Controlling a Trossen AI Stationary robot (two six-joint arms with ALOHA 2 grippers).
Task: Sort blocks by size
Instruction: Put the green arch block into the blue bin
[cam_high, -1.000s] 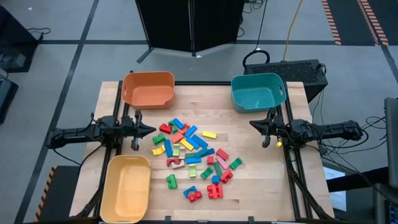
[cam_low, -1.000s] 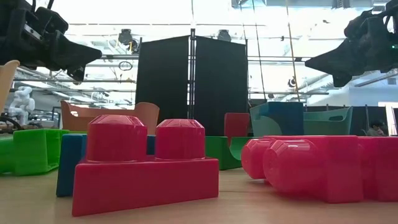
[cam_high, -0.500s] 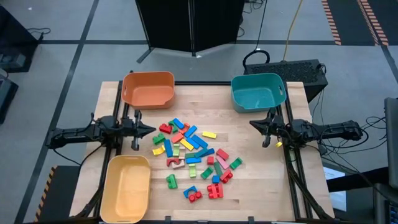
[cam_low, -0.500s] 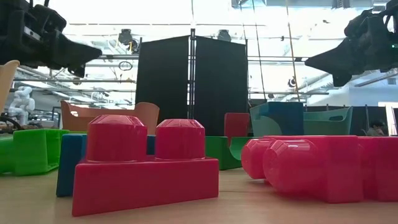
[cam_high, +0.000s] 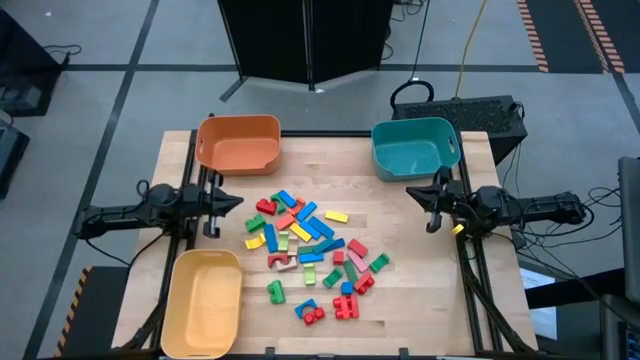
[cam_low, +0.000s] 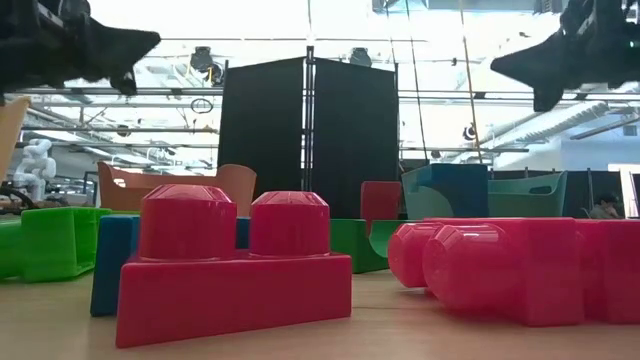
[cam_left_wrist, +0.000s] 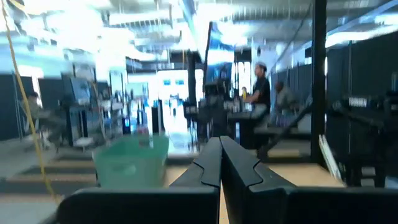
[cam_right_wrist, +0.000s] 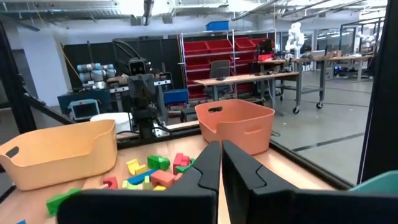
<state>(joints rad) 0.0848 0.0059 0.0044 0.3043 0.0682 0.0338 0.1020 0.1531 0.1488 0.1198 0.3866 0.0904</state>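
High view first: my left gripper hangs at the table's left edge with its fingers pressed flat together, holding nothing, tip pointing inward toward the middle. My right gripper mirrors it at the right edge, just in front of the teal bin, fingers likewise pinched together and empty. Both wrist views confirm it, each pair of dark fingers meeting with no gap.

Outward from there, the blocks lie scattered in a loose heap on the table's centre, between the two arms, none in a bin as far as I can see. The heap sits nearer my left gripper: the red brick and the blue bar at its upper-left corner are just beside that tip, straight along its pointing line. From the right gripper the closest piece is the yellow bar, well apart, long axis running roughly left to right across the table. The orange bin and yellow bin flank the left arm. I judge the right arm should reach first, opening before descent
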